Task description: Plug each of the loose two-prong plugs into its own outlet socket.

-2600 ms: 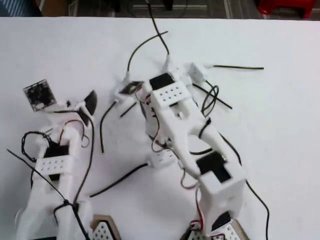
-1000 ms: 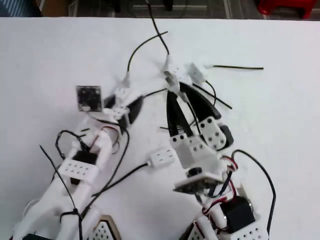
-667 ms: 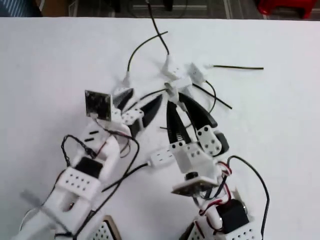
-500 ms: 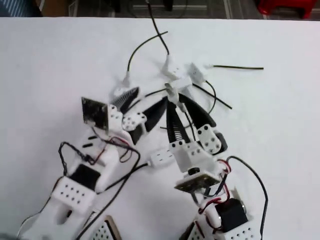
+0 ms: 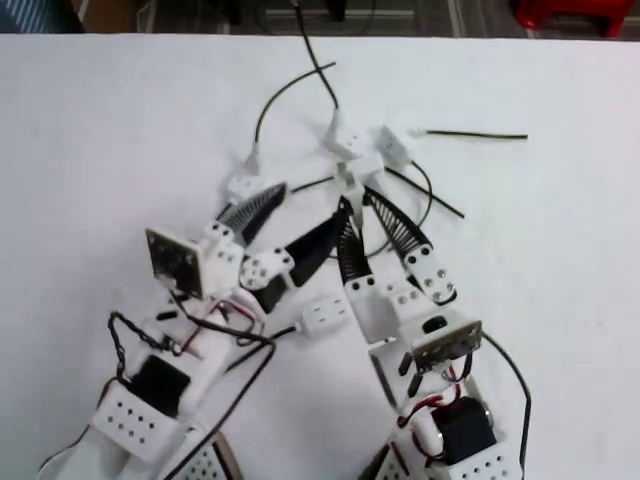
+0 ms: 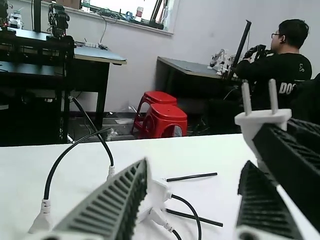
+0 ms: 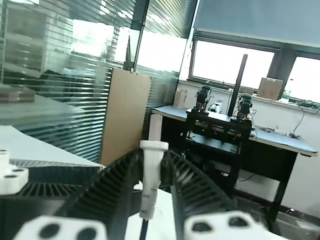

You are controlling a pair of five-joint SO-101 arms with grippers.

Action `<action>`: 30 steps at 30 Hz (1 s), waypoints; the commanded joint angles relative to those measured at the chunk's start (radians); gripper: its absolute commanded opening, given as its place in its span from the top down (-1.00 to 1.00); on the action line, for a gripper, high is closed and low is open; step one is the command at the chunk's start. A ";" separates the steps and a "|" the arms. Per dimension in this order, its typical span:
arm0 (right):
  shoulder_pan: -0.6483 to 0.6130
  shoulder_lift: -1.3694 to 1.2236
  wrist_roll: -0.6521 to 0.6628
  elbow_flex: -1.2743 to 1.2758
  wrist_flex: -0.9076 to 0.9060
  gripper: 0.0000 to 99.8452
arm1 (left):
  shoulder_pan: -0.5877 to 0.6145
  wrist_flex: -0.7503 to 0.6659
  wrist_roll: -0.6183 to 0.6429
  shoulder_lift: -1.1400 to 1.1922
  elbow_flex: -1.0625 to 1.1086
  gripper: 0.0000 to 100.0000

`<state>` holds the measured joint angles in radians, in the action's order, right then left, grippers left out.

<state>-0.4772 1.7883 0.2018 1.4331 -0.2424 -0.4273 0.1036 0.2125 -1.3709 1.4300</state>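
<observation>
Over the table (image 5: 90,110), one two-prong plug (image 6: 262,119) held
Right gripper (image 5: 357,195) clamps it (prongs up); left gripper (image 5: 312,198) gapes wide just beside, an outlet socket (image 5: 325,313) lying near

The right claw (image 7: 152,159) was closed on a white plug (image 7: 149,180). The plug stood upright between the claw's 2 black ribbed fingers (image 7: 107,189), and 2 prongs (image 7: 156,127) rose above the fingertips. A dark cable (image 7: 144,227) left the plug below them. Just beside the claw lay the other arm's finger (image 7: 47,172), also black and ribbed. Far behind the claw stood a wooden board (image 7: 125,115) and a black desk (image 7: 225,135) carrying 2 small robot arms (image 7: 202,100).
</observation>
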 commanded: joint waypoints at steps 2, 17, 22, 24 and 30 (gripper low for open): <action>-0.001 0.004 -0.061 -0.005 -0.013 0.96 | -0.010 0.006 0.000 -0.101 0.025 0.42; -0.104 0.002 -0.074 -0.092 -0.097 0.96 | -0.039 0.002 -0.002 -0.308 0.155 0.42; -0.151 0.002 -0.072 -0.172 -0.232 0.96 | -0.022 0.002 -0.002 -0.311 0.153 0.42; -0.166 0.002 -0.057 -0.167 -0.248 0.96 | 0.002 0.000 -0.002 -0.311 0.150 0.42; -0.228 0.001 -0.026 -0.157 -0.243 0.96 | 0.022 0.002 0.000 -0.312 0.152 0.42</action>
<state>-0.6613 1.7990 0.1634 1.3042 -0.4849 -0.4058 0.1097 0.2140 -1.6717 1.5911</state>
